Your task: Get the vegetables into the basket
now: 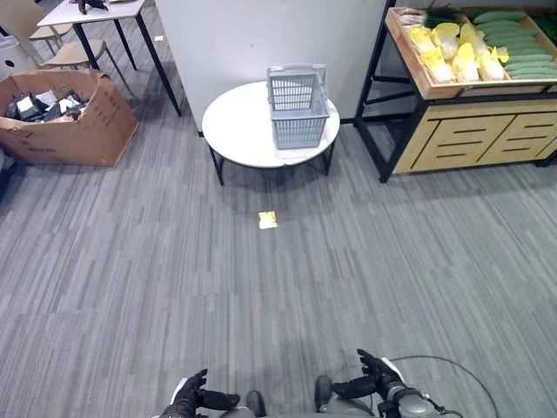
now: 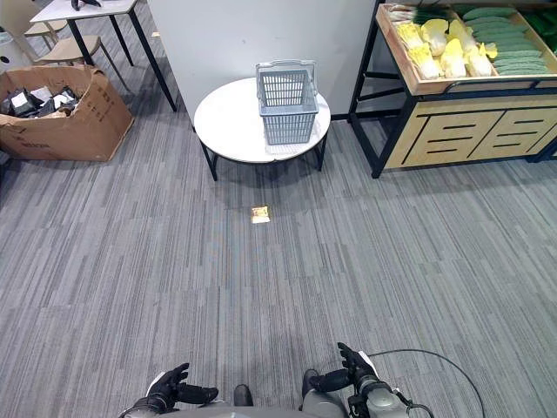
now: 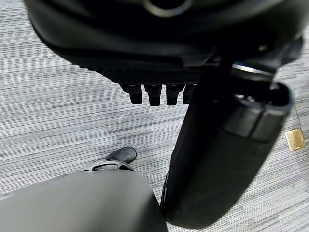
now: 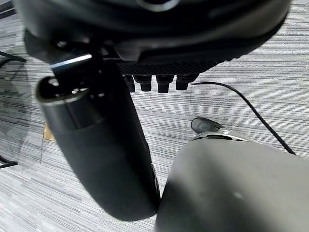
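A grey plastic basket [image 1: 298,108] with its handle up stands on a round white table [image 1: 239,131] across the room. Vegetables lie in a wooden crate [image 1: 418,65] on a stand at the far right: yellow-white cabbages [image 1: 457,52] and green cucumbers [image 1: 518,43]. My left hand [image 1: 193,396] hangs low at the bottom edge of the eye views, fingers relaxed and holding nothing. My right hand [image 1: 376,379] hangs the same way to its right, also open and holding nothing. Both are far from the table and the crate.
A cardboard box [image 1: 65,117] with dark items sits on the floor at the left. Behind it are a white desk [image 1: 91,13] on black legs and a chair [image 1: 52,43]. A yellow marker [image 1: 268,219] lies on the grey carpet before the round table.
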